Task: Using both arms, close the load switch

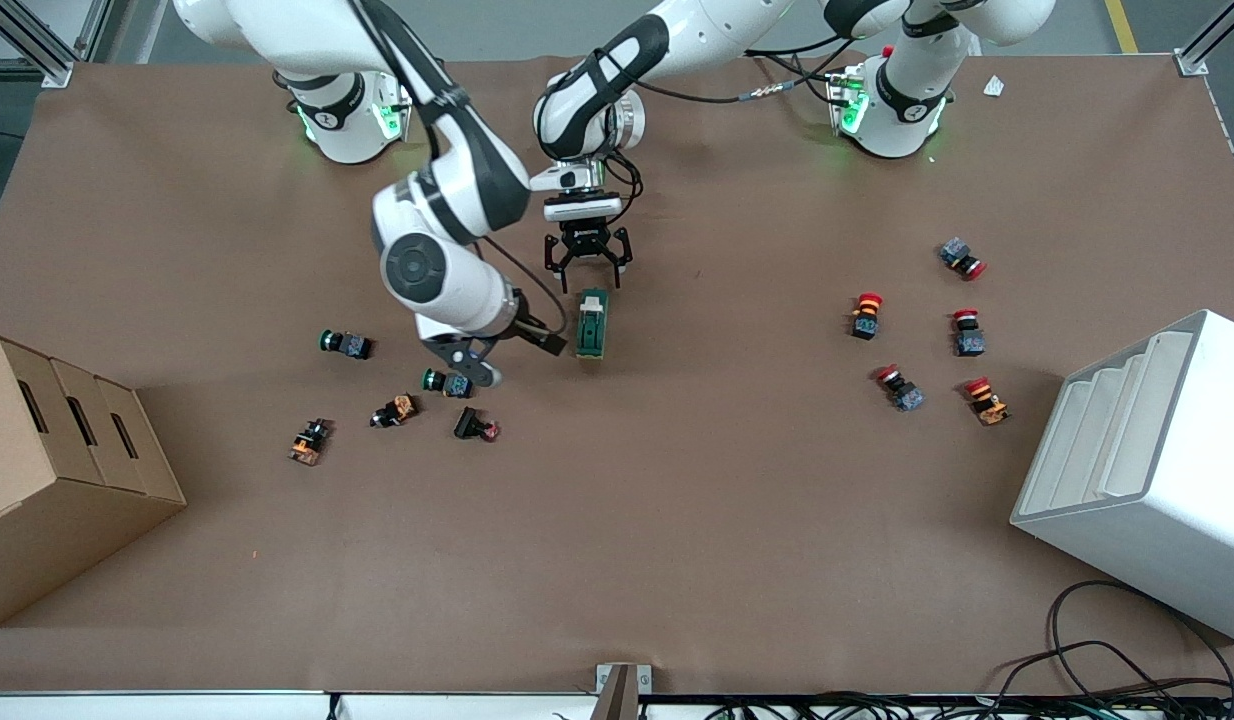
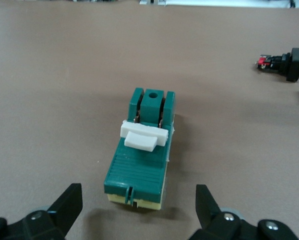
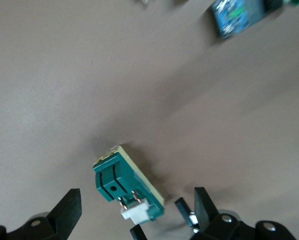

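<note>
Left gripper: the left gripper (image 1: 588,268) hangs low over the table just above the end of the load switch (image 1: 592,322) that lies farther from the front camera; its fingers (image 2: 69,204) are spread wide and hold nothing.
Right gripper: the right gripper (image 1: 474,362) is well above the table, to one side of the switch, toward the right arm's end of the table; its fingers (image 3: 69,210) are also spread wide and empty, with the switch (image 3: 127,187) showing between and ahead of them in the right wrist view.
Load switch: a narrow dark-green block lying flat near the middle of the table, lengthways toward the front camera; neither gripper touches it.
Lever: the cream-white lever (image 2: 143,136) sits across the top of the green body (image 2: 139,170), near the end with the round hole; whether it is fully up or partly down I cannot tell.
Step in hand: approach, by my reading; both arms are lining up on the switch and no grasp is made.
Next move: one gripper probably needs to pin the body so it cannot slide, while the other pushes the lever over; a push on an unheld block would likely just shove it along the table (image 1: 677,500).
Nearby: a green-capped push button (image 1: 447,381) lies below the right gripper and could be knocked.
</note>
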Available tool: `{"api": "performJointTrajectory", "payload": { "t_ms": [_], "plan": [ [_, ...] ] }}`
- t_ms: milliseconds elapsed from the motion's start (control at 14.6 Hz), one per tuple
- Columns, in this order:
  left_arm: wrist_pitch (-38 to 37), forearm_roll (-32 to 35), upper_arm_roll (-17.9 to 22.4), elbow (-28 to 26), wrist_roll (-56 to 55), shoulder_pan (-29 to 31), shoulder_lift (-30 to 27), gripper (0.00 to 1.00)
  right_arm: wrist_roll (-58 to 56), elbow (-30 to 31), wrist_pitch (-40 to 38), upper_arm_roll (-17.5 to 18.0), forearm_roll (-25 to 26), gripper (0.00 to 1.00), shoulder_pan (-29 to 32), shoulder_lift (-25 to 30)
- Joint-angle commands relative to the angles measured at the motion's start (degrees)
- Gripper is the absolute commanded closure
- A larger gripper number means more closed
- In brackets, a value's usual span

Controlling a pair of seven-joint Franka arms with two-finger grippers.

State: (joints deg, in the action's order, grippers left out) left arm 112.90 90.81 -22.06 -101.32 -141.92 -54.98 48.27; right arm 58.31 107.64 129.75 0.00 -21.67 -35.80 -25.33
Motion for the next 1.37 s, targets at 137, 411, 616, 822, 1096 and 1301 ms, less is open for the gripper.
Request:
{"api": "performJointTrajectory", "payload": {
  "t_ms": [137, 411, 616, 822, 1096, 1301],
  "plan": [
    [-5.66, 5.35, 0.70, 0.25, -4.49, -2.67, 2.43, 0.00, 6.62, 4.95, 14.62, -0.53, -5.49, 0.00, -8.47, -4.01],
    [-7.60, 6.66, 0.79, 0.07, -6.61, -3.21, 4.02, 0.00, 11.64, 5.21, 20.01, -0.53, -5.49, 0.00, -12.88, -7.53],
    [-7.60, 6.66, 0.79, 0.07, -6.61, -3.20, 4.11, 0.00, 11.82, 4.69, 20.10, -0.53, -5.67, 0.00, -12.89, -7.62],
    [-7.60, 6.93, 0.79, 0.07, -6.61, -3.12, 4.20, 0.00, 11.83, 3.81, 20.01, -0.53, -7.07, 0.00, -12.71, -7.62],
    [-7.60, 6.93, 0.79, 0.07, -6.61, -3.12, 4.11, 0.00, 11.39, 1.44, 19.22, -0.62, -7.43, 0.00, -11.22, -7.62],
    [-7.60, 6.84, 0.79, 0.07, -6.61, -3.12, 4.20, 0.00, 11.21, -0.58, 17.65, -0.62, -7.43, 0.00, -10.17, -7.62]
  ]
}}
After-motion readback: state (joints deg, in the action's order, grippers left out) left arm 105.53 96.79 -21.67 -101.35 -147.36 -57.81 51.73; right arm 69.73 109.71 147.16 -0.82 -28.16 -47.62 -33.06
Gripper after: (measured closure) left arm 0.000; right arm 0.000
